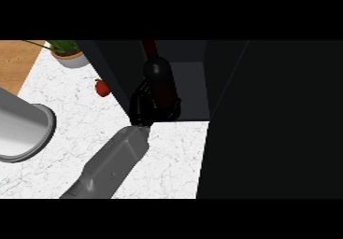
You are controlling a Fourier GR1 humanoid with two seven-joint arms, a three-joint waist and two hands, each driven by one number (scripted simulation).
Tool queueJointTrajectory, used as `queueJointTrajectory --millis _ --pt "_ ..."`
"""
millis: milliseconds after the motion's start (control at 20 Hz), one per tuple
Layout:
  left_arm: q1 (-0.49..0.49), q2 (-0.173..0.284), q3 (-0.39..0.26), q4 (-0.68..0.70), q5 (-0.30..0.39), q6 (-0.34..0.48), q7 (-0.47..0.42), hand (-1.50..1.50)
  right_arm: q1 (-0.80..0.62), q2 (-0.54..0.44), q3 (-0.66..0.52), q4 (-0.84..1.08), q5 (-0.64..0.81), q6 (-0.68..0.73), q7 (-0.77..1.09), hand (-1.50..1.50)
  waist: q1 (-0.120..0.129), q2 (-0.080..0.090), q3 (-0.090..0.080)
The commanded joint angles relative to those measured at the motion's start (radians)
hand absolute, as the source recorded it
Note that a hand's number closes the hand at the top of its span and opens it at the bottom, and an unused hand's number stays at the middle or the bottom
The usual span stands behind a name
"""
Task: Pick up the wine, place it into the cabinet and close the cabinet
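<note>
We see the tall dark cabinet filling the counter's right side, door open, grey interior showing at the far edge. White marble counter runs left of it, with wood surface past its far-left corner. Grey cylindrical container sits at the left edge. Our left hand, black, is curled round the dark wine bottle, holding it inside the cabinet opening. Potted green plant at far-left corner. Small red fruit beside the cabinet's left wall.
</note>
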Motion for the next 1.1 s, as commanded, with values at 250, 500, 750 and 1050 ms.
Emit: queueJointTrajectory --millis 250,500,750,1050 --pt "-0.183 0.008 0.105 0.179 0.004 -0.055 0.070 1.50 0.079 0.006 0.002 -0.002 -0.002 0.036 -0.087 -1.50 -0.005 0.001 0.001" --pt "-0.294 0.001 0.081 0.233 0.034 0.021 0.108 1.50 0.006 -0.008 0.002 0.058 0.005 0.029 -0.065 -1.50 -0.021 0.006 0.001" --pt "-0.363 0.001 0.099 0.322 0.047 0.017 0.157 1.50 -0.048 0.036 0.063 0.053 0.056 -0.024 -0.037 -1.50 -0.036 0.013 0.000" --pt "-0.325 0.001 0.064 0.301 0.076 0.009 0.099 1.50 -0.060 0.019 0.032 0.099 0.019 0.010 -0.078 -1.50 -0.056 0.017 0.000"
